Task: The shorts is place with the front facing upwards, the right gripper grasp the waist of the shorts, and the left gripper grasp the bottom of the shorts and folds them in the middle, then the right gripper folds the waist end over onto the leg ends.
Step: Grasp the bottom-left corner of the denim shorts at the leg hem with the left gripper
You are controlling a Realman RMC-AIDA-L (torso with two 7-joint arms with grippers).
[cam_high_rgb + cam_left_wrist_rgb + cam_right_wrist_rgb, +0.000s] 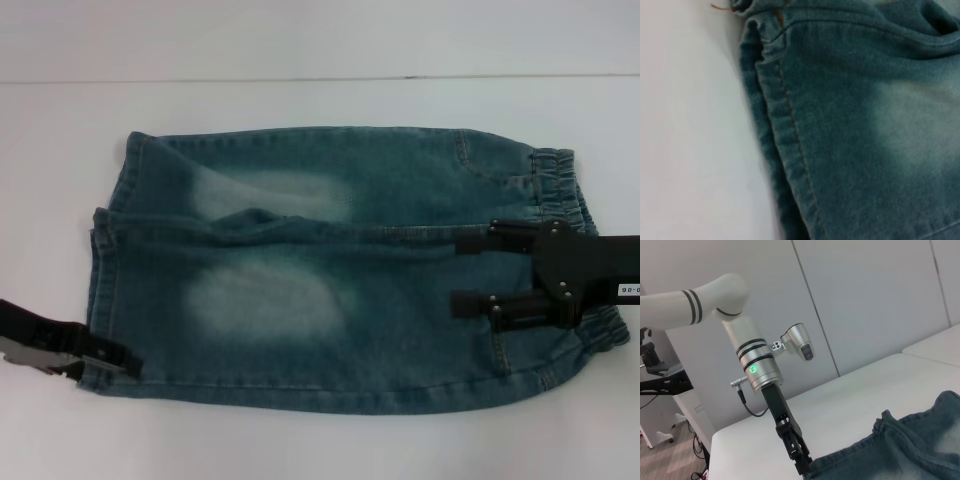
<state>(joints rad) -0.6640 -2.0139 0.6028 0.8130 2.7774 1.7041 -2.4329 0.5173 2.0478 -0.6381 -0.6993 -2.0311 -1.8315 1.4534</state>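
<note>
Shorts flat on table, right end effector fingers spread over waist, left end effector at near hem corner, closure unclear; shallow bites risk denim slipping mid-fold.

White tubular arm with black rings, a green light, and a black two-fingered end effector
</note>
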